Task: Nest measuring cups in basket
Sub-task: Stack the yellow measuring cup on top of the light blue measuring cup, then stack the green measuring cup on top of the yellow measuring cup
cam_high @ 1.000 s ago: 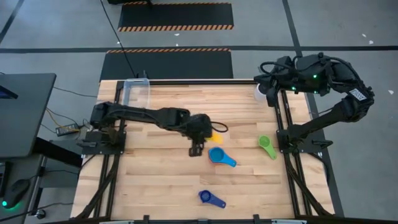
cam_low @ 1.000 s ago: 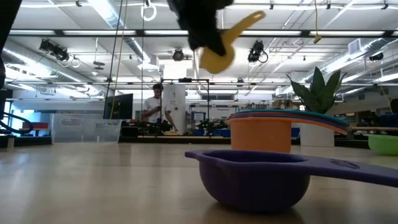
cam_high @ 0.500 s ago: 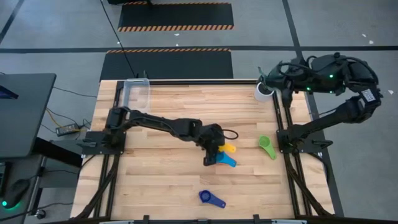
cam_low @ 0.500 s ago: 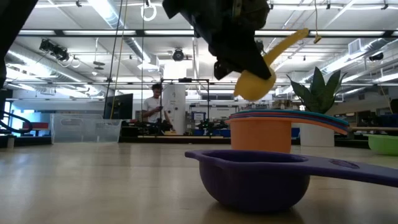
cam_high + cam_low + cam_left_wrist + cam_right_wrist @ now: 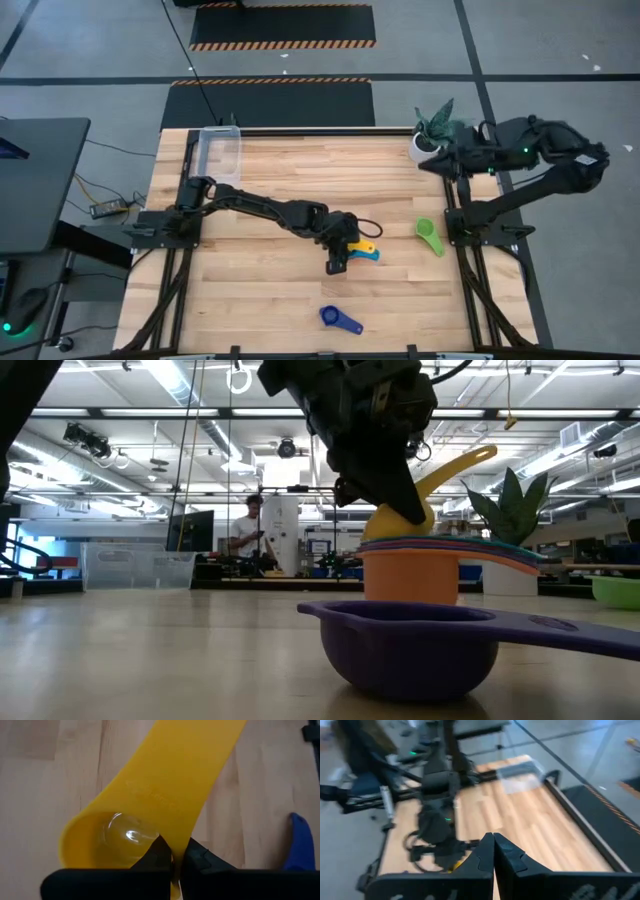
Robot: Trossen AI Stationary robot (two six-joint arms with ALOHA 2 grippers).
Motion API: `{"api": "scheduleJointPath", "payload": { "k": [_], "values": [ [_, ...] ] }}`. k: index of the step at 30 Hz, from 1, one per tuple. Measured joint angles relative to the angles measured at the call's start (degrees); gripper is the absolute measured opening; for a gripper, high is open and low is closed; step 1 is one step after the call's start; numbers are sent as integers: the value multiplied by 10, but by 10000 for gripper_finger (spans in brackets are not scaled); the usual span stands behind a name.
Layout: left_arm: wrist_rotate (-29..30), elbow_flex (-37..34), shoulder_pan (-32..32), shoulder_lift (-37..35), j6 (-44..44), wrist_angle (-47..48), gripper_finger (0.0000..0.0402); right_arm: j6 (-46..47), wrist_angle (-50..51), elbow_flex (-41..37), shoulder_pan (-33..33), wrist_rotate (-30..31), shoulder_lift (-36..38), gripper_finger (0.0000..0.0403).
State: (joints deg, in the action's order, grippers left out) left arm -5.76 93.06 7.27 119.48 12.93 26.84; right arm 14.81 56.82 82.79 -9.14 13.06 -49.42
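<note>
Yellow measuring cup (image 5: 150, 810) clamped by bowl rim in left gripper (image 5: 340, 252) jaws, frame centre, resting on orange cup stack (image 5: 412, 570). Light, stiff, slippery plastic; flat handle best hold. Right gripper (image 5: 492, 851) jaws together, upper right.

Four separate measuring cups (image 5: 342, 320), one basket (image 5: 220, 150), one plant (image 5: 434, 124)
</note>
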Motion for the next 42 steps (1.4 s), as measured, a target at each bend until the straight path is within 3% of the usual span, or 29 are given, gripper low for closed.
{"api": "scheduleJointPath", "payload": {
  "k": [11, 24, 34, 42],
  "values": [
    [0, 0, 0, 0, -18, 25, 13, -11, -106, -132, -71, 7, 77, 4],
    [-5, 0, -3, -2, 48, 19, 105, -16, -109, -139, -74, 7, 82, 4],
    [-97, 0, -32, -66, 74, 2, 109, 1, -36, -139, -74, 0, 81, 4],
    [-121, 0, -20, -128, 47, 99, 98, 45, 33, -139, -74, -74, 74, 4]
  ]
}}
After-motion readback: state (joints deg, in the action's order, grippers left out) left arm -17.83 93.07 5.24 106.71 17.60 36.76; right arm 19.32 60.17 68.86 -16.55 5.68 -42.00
